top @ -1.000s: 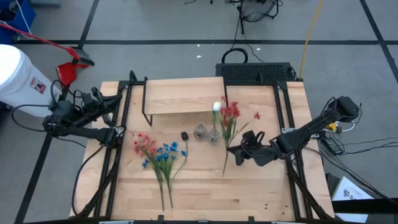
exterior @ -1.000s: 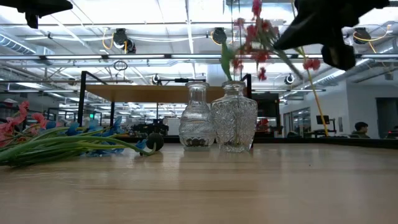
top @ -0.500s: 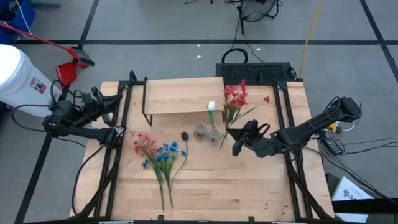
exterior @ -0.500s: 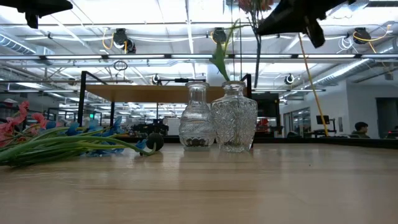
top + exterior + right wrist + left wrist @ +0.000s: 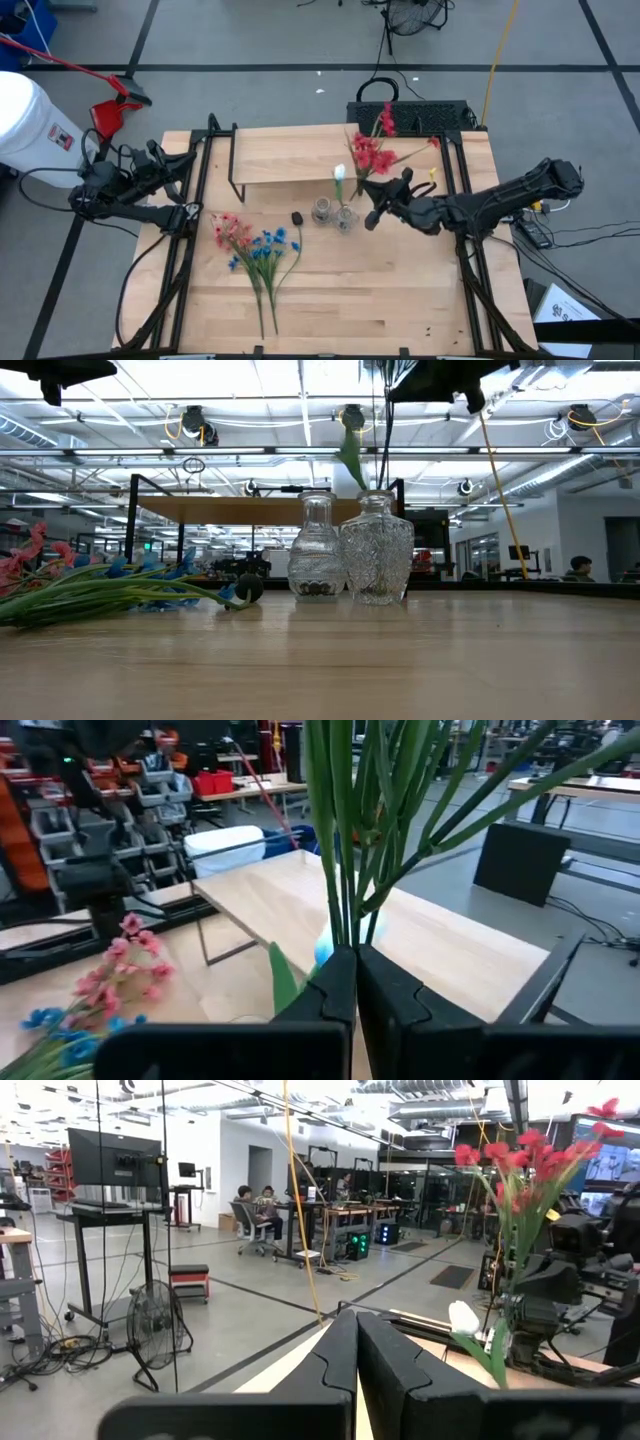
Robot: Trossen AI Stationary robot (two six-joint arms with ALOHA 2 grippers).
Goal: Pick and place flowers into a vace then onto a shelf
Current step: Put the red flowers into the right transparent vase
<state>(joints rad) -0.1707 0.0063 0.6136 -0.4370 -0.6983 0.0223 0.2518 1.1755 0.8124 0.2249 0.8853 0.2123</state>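
My right gripper is shut on the red bunch, and holds it upright above the two glass vases. Its blossoms stand over the shelf's edge. In the low view the stems run straight down to the mouth of the cut-glass vase; a smoother vase stands beside it. The pink-red bunch and the blue bunch lie flat on the table. My left gripper waits shut at the table's left edge. My right gripper pinches several green stems of the red bunch between its two fingers, partway down their length. The fingers come level from the table's right side and lie across the stems. The bunch stands upright, blossoms up, and its lower stem ends reach the cut-glass vase's mouth.
The low wooden shelf on black legs stands at the far side, just behind the vases. A small dark object lies left of the vases. Black frame rails run along the table's left and right sides. The near right part of the tabletop is bare wood.
My right gripper has moved up and toward the far side, just beside the vases, and has turned. The red bunch has swung from slanting over the table to upright, its stems now coming down onto the cut-glass vase.
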